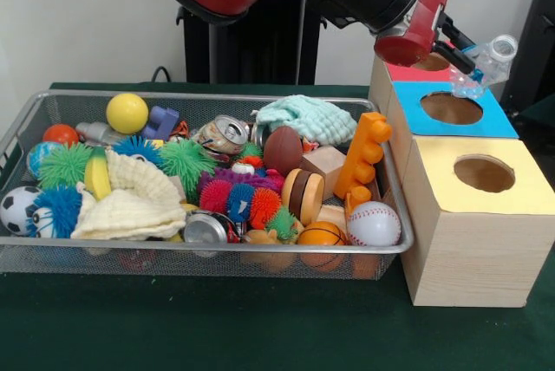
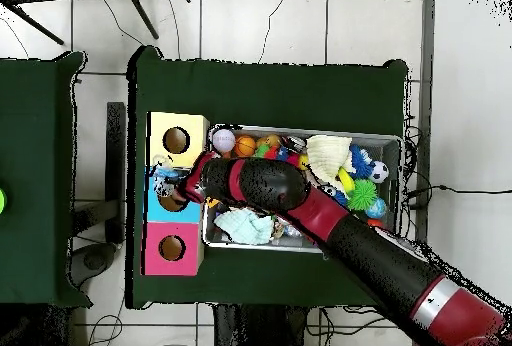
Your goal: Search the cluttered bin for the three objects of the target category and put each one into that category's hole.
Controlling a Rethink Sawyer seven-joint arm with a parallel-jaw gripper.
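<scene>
Here, the gripper [image 1: 473, 61] pinches a clear plastic bottle [image 1: 491, 61] just above the hole [image 1: 451, 108] in the blue box, well clear of the bin [image 1: 35, 115]; delivery seems underway, and next comes a release straight down.

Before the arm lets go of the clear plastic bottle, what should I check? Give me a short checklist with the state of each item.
1. Gripper holds the clear crumpled plastic bottle: ok, the bottle sticks out from its tip.
2. Bottle is over the round hole in the blue-faced wooden box: ok, roughly, in the front view; the overhead view also shows it over the blue box.
3. Hole is free: ok, nothing shows inside.
4. Arm is out of the silver wire mesh bin: ok in the front view.
5. Bottle fits through the hole: cannot tell.
</scene>
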